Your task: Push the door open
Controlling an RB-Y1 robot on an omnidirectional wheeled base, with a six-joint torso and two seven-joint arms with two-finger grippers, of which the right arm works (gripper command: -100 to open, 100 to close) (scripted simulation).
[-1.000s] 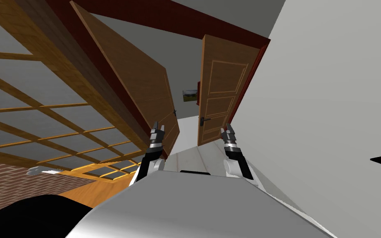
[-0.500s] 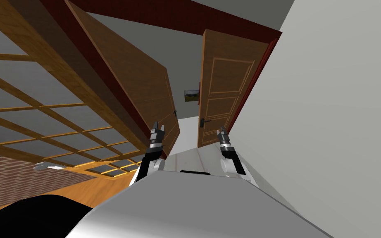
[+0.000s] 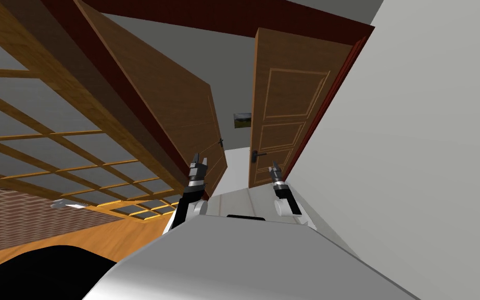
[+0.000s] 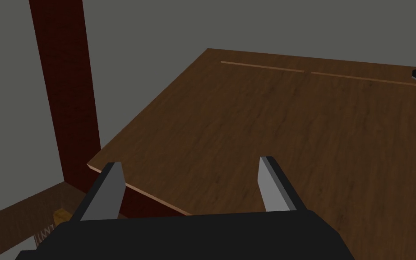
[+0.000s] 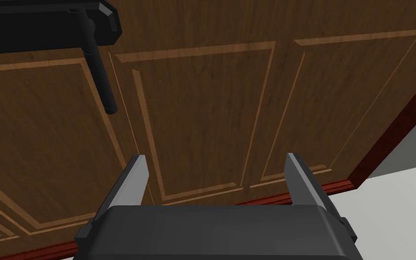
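- Ahead of the robot, slightly to its right, stands the panelled brown door, the thing to be pushed. Its far side meets a dark red frame next to a white wall.
- This door is already partly open. Its free edge, with a black lever handle, faces the gap in the middle.
- The right gripper is low in front of this door, below the handle and near the bottom panels.
- From the right wrist, the right gripper has its two fingers spread wide and nothing is between them. They aim at the door's panels, with the handle off to one side, beyond one finger.
- Whether the fingertips touch the wood, the pictures do not tell.
- A strip of the red frame and a piece of pale floor lie beside the door's lower edge.
- On the robot's left, a second, plain door leaf stands at an angle, with a small dark handle at its edge.
- The left gripper is raised just in front of this leaf.
- Seen from the left wrist, the left gripper is also spread and empty, and it looks along the plain leaf.
- Between the two doors, a grey wall carries a small picture.
- Further left is a wooden window lattice.
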